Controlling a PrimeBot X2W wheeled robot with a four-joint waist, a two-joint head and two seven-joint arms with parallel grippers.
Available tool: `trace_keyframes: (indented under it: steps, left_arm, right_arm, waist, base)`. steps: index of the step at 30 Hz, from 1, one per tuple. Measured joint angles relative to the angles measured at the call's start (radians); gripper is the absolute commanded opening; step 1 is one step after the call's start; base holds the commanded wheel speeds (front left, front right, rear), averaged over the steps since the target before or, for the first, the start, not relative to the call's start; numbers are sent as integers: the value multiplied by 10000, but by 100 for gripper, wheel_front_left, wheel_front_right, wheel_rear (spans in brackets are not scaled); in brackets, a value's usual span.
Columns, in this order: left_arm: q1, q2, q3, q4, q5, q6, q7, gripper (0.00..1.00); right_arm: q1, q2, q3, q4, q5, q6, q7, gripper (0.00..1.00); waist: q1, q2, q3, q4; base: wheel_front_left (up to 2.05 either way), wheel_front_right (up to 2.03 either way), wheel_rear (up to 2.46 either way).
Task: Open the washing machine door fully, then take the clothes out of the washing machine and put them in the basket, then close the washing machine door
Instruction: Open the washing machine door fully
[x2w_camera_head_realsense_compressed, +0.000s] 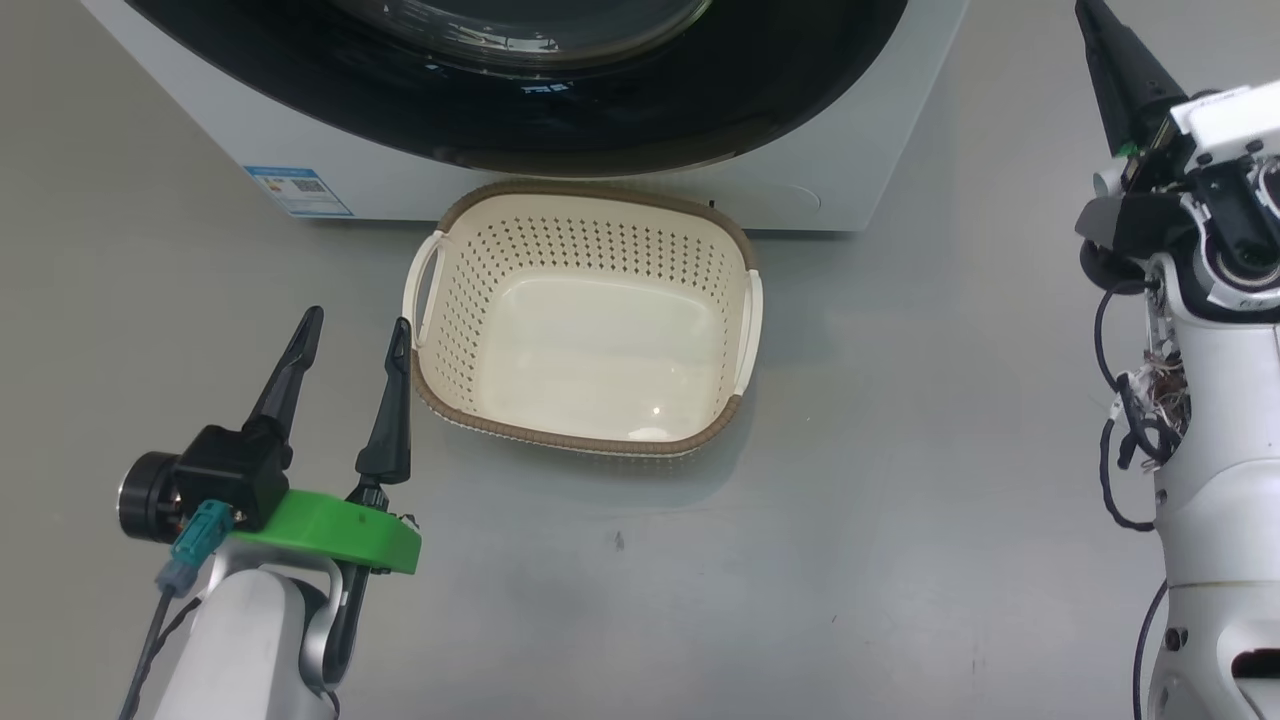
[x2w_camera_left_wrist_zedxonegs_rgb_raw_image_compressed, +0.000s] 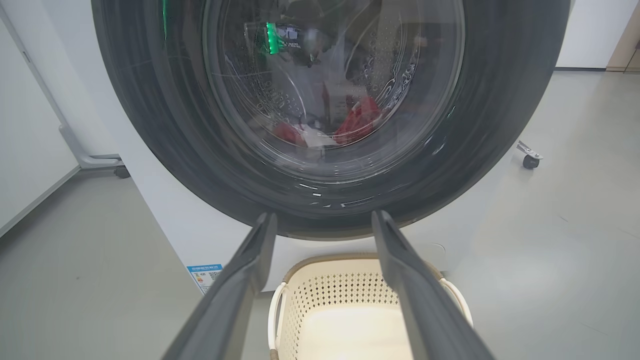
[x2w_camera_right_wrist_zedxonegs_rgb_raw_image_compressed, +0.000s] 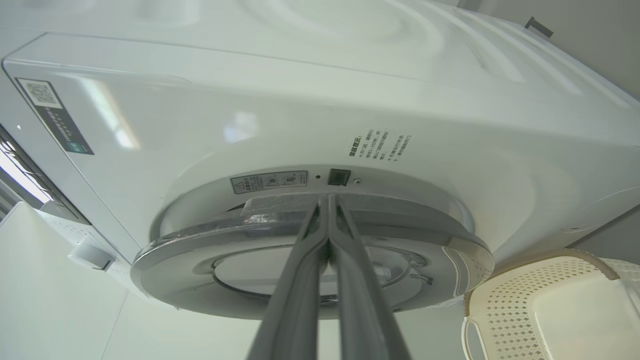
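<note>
The washing machine door (x2w_camera_left_wrist_zedxonegs_rgb_raw_image_compressed: 160, 130) is ajar, with the clothes (x2w_camera_left_wrist_zedxonegs_rgb_raw_image_compressed: 357, 120) behind its glass. Door judged rigid, heavy and glossy-slick; best taken at its rim edge, where the right pincer (x2w_camera_right_wrist_zedxonegs_rgb_raw_image_compressed: 327, 200), pressed together, points. The left pincer (x2w_camera_head_realsense_compressed: 358, 322) is spread and empty beside the basket (x2w_camera_head_realsense_compressed: 590, 192) on the floor.
</note>
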Motion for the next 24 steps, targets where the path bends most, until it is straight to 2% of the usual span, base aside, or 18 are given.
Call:
trace_keyframes:
  steps: [15,18,20,24]
  left_arm:
    - [-662,-105,-291,-50,4,-113,0,100]
    - [-697,-117,-314,-46,4,-115,0,100]
    - [-750,-125,-318,-46,4,-115,0,100]
    - [-833,-151,-328,-44,2,-117,0,100]
  right_arm:
    - [-2038,-635,261,571,219,-792,1315,0]
    - [-2337,-721,359,677,221,-803,1555,0]
    - [-2699,-748,410,773,221,-963,1701,0]
    - [-3030,-819,439,968,240,-1062,1918,0]
  waist:
    - [1,0,849,572]
    - [0,0,959,708]
    - [0,0,1076,821]
    - [0,0,1215,956]
  base:
    - [0,0,0]
    - [0,0,0]
    - [0,0,0]
    - [0,0,0]
